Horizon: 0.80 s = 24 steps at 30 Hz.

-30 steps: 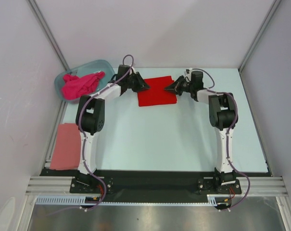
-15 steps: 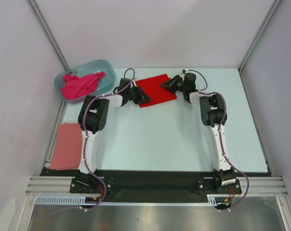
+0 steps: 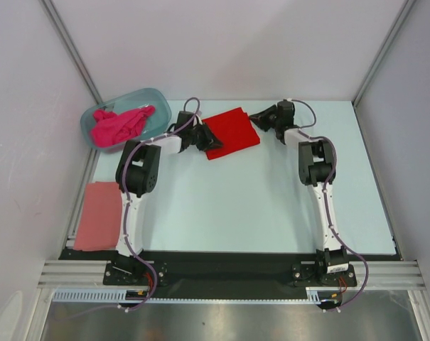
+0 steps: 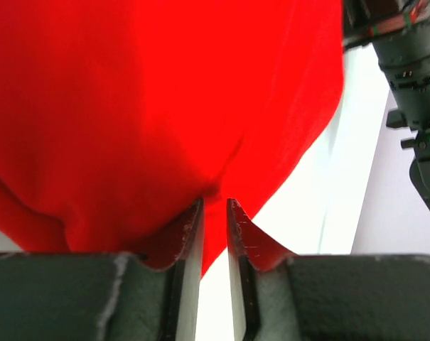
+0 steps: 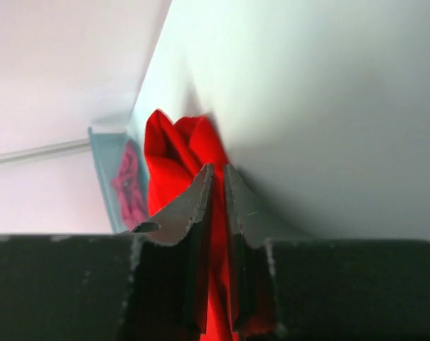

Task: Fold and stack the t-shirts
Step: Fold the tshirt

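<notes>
The bright red t-shirt (image 3: pixel 231 131) lies folded and skewed at the far middle of the table. My left gripper (image 3: pixel 202 136) is at its left edge. In the left wrist view that gripper (image 4: pixel 215 202) stands a narrow slit apart, with red cloth (image 4: pixel 165 92) bunched between its tips. My right gripper (image 3: pixel 255 117) is at the shirt's far right corner. Its jaws (image 5: pixel 217 168) are almost together, with red cloth (image 5: pixel 172 153) running down the slit. The magenta t-shirt (image 3: pixel 119 124) lies crumpled in the tub. The salmon t-shirt (image 3: pixel 97 215) lies flat at the table's left edge.
The blue-grey plastic tub (image 3: pixel 156 99) stands at the far left corner, just left of my left arm. White walls close in the table on the left, the back and the right. My right arm's wrist (image 4: pixel 414 85) shows beyond the shirt in the left wrist view.
The red shirt has turned from square to skewed. My right gripper swung left over its far edge, then drew back to the corner. My left gripper slid slightly nearer along the left edge.
</notes>
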Each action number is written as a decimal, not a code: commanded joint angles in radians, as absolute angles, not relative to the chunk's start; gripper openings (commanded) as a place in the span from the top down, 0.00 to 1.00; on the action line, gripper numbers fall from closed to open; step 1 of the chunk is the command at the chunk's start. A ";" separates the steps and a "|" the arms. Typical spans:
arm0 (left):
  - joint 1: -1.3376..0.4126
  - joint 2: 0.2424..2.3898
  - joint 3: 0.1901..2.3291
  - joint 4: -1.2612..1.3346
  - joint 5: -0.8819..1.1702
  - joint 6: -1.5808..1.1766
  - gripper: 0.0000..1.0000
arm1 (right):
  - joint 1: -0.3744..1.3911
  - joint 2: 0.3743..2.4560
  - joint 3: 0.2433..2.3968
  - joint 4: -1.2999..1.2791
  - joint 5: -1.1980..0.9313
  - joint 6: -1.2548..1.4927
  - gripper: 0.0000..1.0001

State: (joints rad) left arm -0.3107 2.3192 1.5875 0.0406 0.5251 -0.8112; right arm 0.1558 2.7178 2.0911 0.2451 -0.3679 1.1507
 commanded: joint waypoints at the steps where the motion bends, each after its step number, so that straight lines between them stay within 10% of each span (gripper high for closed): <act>1: -0.273 2.322 1.699 -0.049 0.498 -0.762 0.75 | 0.121 2.645 2.054 0.124 -0.299 1.089 0.84; 24: -0.140 2.617 2.153 -0.199 0.514 -0.759 0.72 | 0.147 2.267 1.859 -0.178 -0.644 0.595 0.52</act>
